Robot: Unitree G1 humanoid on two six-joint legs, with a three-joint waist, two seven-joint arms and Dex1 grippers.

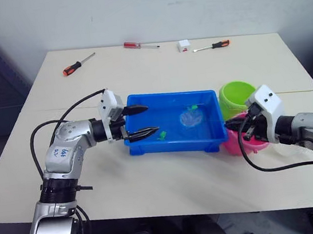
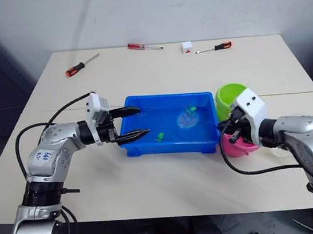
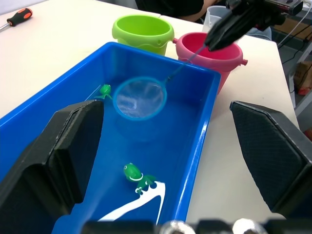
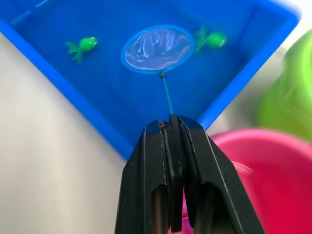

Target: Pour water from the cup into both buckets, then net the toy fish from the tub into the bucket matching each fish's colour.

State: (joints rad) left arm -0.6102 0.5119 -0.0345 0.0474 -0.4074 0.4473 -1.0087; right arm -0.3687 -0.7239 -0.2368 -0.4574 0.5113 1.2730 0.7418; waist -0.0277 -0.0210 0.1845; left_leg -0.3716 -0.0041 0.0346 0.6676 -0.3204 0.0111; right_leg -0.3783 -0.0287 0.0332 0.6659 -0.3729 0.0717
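A pale surface (image 1: 152, 169) carries a bright blue tub (image 1: 174, 144) at its middle, with a lime green bucket (image 1: 236, 98) and a pink bucket (image 1: 242, 143) touching each other just beside the tub's right end. The right claw (image 4: 171, 127) has its two black fingers pressed together on the thin handle of the net (image 4: 157, 48), reaching from above the pink bucket so that the light blue hoop sits inside the tub, near its right half. Two green toy fish are in the tub: one (image 4: 210, 39) lies just beside the hoop's rim toward the green bucket, the other (image 4: 83, 46) rests near the tub's front wall toward the left end. No pink fish can be made out. The left claw (image 1: 137, 122) hovers with its fingers spread wide apart over the tub's left end, holding nothing. The clear cup (image 3: 214, 13) stands just to the right of the pink bucket. Three screwdrivers (image 1: 78, 64) and a small white box (image 1: 184, 45) lie well apart at the far edge. The step in hand appears to be netting fish, with pouring seemingly done. The next move likely calls for sliding the hoop under the nearer green fish, lifting it level, and tipping it into the green bucket.
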